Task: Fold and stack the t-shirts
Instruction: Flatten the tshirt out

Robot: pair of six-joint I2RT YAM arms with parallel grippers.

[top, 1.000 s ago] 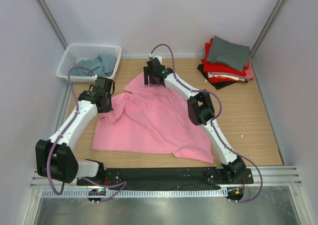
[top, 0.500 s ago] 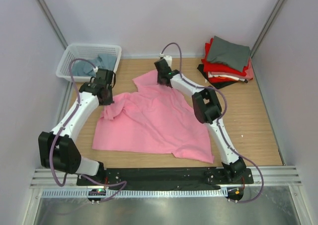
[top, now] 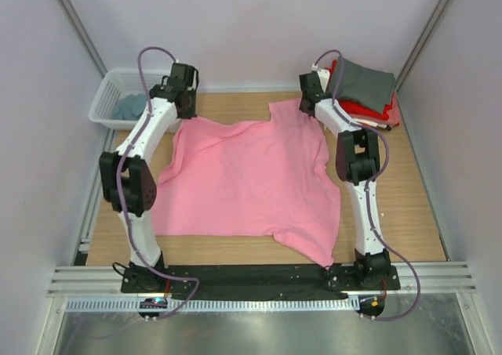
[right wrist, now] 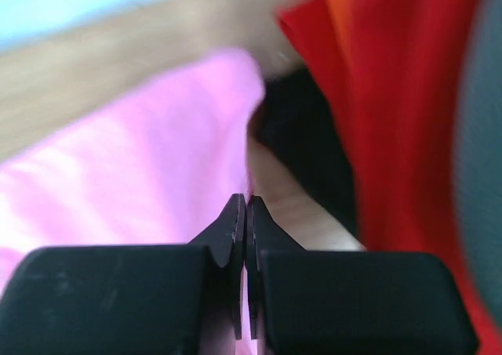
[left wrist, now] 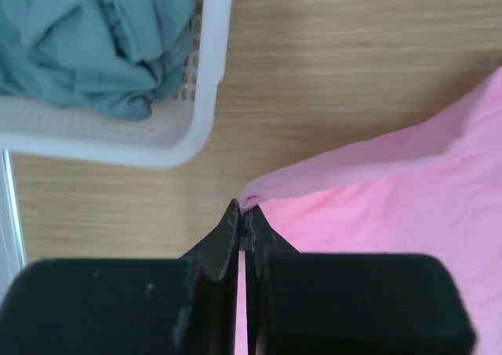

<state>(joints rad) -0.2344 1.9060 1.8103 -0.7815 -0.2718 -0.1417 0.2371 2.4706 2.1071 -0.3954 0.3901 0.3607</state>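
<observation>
Top external view showed me the pink t-shirt (top: 247, 179) lying spread almost flat on the table (top: 408, 198), between the two arms, with its far edge pulled out wide. Both arms were stretched to the far side of the table. My left hand (top: 187, 110) was at the far left corner of the shirt, just beside the white basket (top: 106, 108). My right hand (top: 307, 103) was at the far right corner, close to the stack of folded shirts (top: 361, 104).

On the left wrist camera the two fingers were pressed together, and a small tip of pink cloth was pinched between them. From there the cloth ran away to the right. The basket was beyond it on the left, with a crumpled grey-blue t-shirt (left wrist: 94, 49) inside.

On the right wrist camera, which was blurred, the fingers were also closed together on the edge of the pink cloth. Beyond them I saw a red t-shirt (right wrist: 376, 96) and a black t-shirt (right wrist: 306, 143) beside it. On top of the stack lay a grey t-shirt (top: 367, 79).
</observation>
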